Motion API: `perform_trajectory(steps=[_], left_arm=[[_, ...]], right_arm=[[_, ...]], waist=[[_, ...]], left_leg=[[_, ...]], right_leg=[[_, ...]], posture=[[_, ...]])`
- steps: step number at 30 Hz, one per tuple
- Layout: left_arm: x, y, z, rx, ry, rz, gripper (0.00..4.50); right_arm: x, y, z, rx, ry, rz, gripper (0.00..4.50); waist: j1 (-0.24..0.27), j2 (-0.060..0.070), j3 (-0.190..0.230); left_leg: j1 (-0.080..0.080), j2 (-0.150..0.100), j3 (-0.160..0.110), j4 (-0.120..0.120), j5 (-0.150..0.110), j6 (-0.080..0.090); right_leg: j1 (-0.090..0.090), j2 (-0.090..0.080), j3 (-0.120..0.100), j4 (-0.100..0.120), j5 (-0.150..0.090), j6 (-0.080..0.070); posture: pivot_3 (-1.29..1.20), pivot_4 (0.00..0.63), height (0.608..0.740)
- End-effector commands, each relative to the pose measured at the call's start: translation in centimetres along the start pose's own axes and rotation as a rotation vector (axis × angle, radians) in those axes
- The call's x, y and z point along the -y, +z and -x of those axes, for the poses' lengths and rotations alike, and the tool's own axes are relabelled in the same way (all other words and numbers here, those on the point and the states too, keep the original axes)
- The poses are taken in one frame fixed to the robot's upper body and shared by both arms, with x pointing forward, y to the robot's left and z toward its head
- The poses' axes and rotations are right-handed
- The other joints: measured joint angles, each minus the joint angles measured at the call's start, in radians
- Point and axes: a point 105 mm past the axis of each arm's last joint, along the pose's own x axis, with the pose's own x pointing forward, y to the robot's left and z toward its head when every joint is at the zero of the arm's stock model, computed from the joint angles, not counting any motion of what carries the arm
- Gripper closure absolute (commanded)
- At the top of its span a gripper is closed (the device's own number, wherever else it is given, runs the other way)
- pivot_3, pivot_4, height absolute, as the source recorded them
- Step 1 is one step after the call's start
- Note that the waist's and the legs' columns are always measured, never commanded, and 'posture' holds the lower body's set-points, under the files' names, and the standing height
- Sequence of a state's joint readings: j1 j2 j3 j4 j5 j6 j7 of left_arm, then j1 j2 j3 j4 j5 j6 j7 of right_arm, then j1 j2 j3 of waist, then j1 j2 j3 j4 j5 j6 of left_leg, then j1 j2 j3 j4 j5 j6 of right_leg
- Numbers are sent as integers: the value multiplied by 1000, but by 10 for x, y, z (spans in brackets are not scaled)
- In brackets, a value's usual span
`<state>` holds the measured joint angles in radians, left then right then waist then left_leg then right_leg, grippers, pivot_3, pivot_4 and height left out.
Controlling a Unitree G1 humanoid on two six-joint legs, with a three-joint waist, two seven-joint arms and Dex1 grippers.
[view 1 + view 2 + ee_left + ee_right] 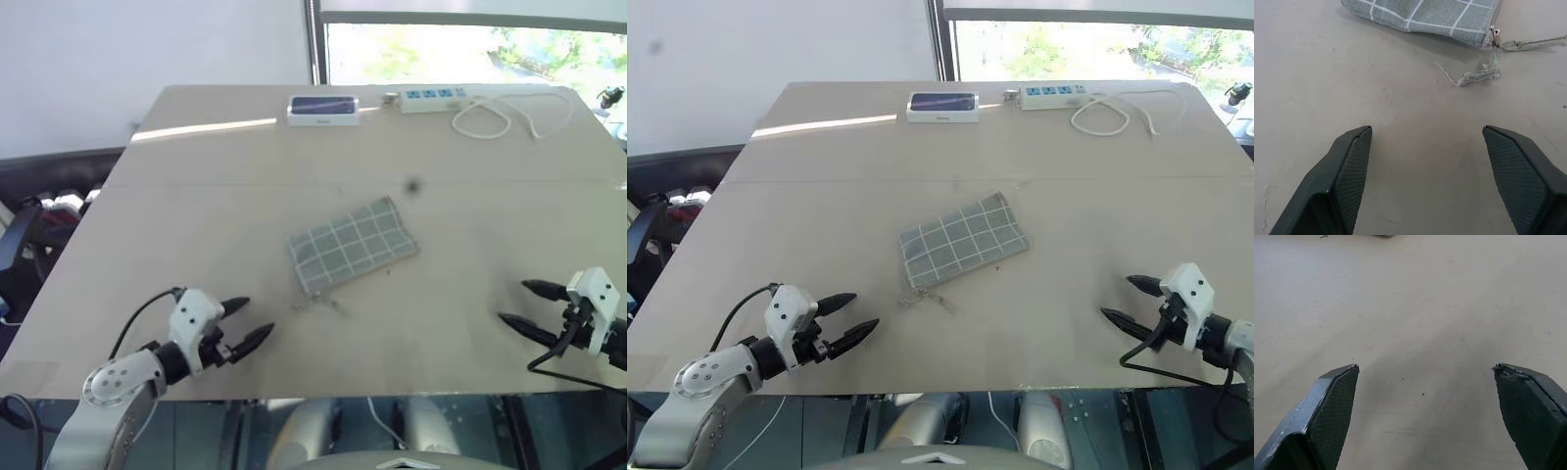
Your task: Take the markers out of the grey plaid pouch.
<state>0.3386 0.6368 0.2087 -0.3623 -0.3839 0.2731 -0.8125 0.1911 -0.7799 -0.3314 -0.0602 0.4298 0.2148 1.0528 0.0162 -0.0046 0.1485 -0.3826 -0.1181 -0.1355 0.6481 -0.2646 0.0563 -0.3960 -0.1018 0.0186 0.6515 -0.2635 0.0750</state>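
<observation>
Fabric, grey-green with a white grid, formed the flat rectangular pouch (353,246) lying mid-table (196,215), while left gripper hovered spread near its front-left corner and right gripper hovered spread well off to its right.

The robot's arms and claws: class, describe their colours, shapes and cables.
Each claw, left claw and right claw, has two black tapered fingers with finely textured inner pads, mounted on a white block. The left arm is silver-grey with a round bolted joint. Black cables loop beside both wrists.

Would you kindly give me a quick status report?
Both grippers, left and right, open, empty. Pouch flat mid-table, untouched. Nothing blocking it.
</observation>
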Motion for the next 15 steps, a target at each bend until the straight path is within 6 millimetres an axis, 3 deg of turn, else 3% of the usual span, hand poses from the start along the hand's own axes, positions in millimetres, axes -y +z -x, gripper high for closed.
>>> perform_trajectory(steps=[1,5,15], left_arm=[[0,12,4,33,-12,-69,778],[-10,13,2,44,27,-84,778],[-8,12,5,49,16,-76,778]], right_arm=[[1,10,6,24,3,39,0],[1,9,5,33,4,35,0],[-5,9,5,35,29,27,0]], waist=[[0,0,0],[0,0,0],[0,0,0]], left_leg=[[0,0,0,0,0,0],[0,0,0,0,0,0],[0,0,0,0,0,0]], right_leg=[[0,0,0,0,0,0],[0,0,0,0,0,0],[0,0,0,-1,0,0]], posture=[[0,150,738],[0,150,738],[0,150,738]])
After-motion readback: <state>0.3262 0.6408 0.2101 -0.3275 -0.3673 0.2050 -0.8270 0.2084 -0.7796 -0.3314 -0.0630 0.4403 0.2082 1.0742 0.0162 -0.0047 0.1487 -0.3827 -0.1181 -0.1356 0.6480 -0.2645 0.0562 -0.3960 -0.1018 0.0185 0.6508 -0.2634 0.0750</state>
